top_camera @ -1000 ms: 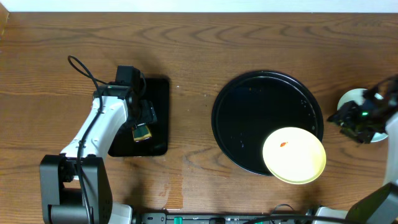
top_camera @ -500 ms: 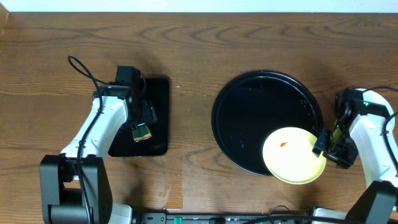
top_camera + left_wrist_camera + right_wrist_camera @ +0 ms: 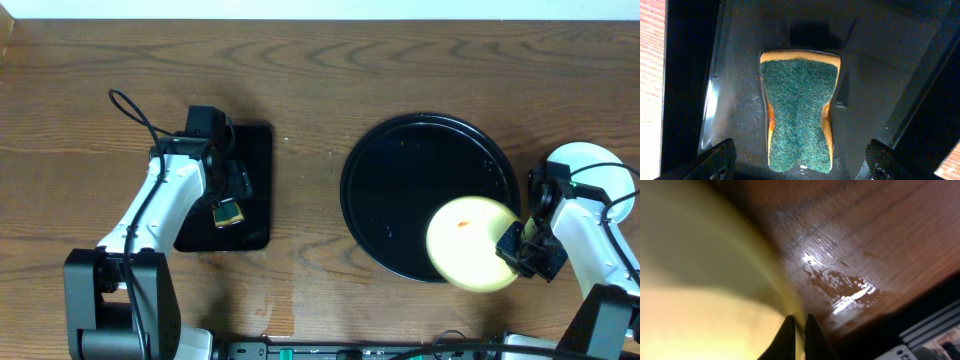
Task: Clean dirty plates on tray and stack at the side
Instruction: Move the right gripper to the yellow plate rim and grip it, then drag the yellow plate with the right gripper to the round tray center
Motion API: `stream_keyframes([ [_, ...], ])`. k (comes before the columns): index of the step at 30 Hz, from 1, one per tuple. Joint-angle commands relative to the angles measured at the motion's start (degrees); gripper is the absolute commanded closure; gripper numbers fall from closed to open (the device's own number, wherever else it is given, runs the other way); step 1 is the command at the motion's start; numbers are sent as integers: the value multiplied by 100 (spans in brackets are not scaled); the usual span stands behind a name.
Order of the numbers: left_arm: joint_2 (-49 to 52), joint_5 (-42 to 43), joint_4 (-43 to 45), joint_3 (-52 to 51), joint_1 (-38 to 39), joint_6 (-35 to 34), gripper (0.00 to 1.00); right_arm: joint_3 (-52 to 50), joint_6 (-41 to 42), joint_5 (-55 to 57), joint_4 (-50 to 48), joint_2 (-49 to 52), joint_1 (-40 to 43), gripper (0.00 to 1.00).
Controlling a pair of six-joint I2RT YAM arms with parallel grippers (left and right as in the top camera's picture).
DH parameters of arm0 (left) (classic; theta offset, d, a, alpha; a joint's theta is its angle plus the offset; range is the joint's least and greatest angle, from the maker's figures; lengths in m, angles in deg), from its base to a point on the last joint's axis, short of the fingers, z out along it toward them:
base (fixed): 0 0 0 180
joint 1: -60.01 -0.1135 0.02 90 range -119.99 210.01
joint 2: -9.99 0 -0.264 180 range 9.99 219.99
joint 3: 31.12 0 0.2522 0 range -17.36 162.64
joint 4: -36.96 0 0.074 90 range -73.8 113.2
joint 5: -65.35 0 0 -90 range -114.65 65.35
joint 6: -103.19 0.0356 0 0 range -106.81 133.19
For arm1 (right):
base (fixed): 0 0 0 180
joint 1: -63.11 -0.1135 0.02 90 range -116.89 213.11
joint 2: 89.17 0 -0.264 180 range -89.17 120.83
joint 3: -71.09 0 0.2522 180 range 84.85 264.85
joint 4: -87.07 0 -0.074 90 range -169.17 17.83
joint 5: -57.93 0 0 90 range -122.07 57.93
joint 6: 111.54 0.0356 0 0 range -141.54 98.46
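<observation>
Right gripper [image 3: 522,246]: jaws clamped on the right rim of the yellow plate [image 3: 468,243]. The plate overlaps the near-right rim of the tray [image 3: 400,180], and an orange smear [image 3: 462,224] shows on its face. A pale plate [image 3: 585,160] sits on the table [image 3: 320,80], right of the tray. Left gripper [image 3: 228,208]: jaws wide apart above the sponge [image 3: 799,115], not touching it. The sponge lies green side up in the small tray [image 3: 258,160].
</observation>
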Motion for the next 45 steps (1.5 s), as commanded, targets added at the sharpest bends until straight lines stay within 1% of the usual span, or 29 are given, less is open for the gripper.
stream_keyframes([
  [1, 33, -26, -11, -26, -28, 33, 17, 26, -243, -162, -249, -50, 15, 99],
  [4, 33, -26, -11, -26, -28, 33, 17, 63, -815, -721, -623, -92, 15, 99],
  [6, 33, -26, -11, -26, -28, 33, 17, 105, -1346, -1274, -962, -153, 15, 99],
  [10, 33, -26, -11, -26, -28, 33, 17, 188, -1915, -1873, -1523, -236, -35, 99],
  [13, 33, -26, -11, -26, -28, 33, 17, 188, -2463, -1998, -2072, -234, -144, 99],
  [19, 33, -26, -11, -26, -28, 33, 16, 164, -2968, -1978, -3012, -227, -280, 99],
  [23, 33, -26, -11, -26, -28, 33, 17, 162, -3425, -1985, -3342, -186, -420, 99],
  [26, 33, -26, -11, -26, -28, 33, 16, 162, -3801, -2006, -3397, -83, -595, 99],
  [28, 33, -26, -11, -26, -28, 33, 17, 162, -3926, -2002, -3399, 28, -697, 99],
  [34, 33, -26, -11, -26, -28, 33, 16, 162, -3829, -1873, -3534, 485, -767, 99],
  [37, 33, -26, -11, -26, -28, 33, 16, 162, -3829, -1875, -3652, 544, -767, 99],
  [38, 33, -26, -11, -26, -28, 33, 16, 162, -3832, -1873, -3801, 544, -767, 93],
  [39, 33, -26, -11, -26, -28, 33, 17, 162, -3832, -1875, -3891, 544, -767, 83],
  [40, 33, -26, -11, -26, -28, 33, 16, 162, -3832, -1875, -4033, 544, -767, 77],
  [42, 33, -26, -11, -26, -28, 33, 17, 162, -3775, -1910, -4153, 544, -767, 75],
  [45, 33, -26, -11, -26, -28, 33, 17, 162, -3202, -1886, -4015, 544, -761, 69],
])
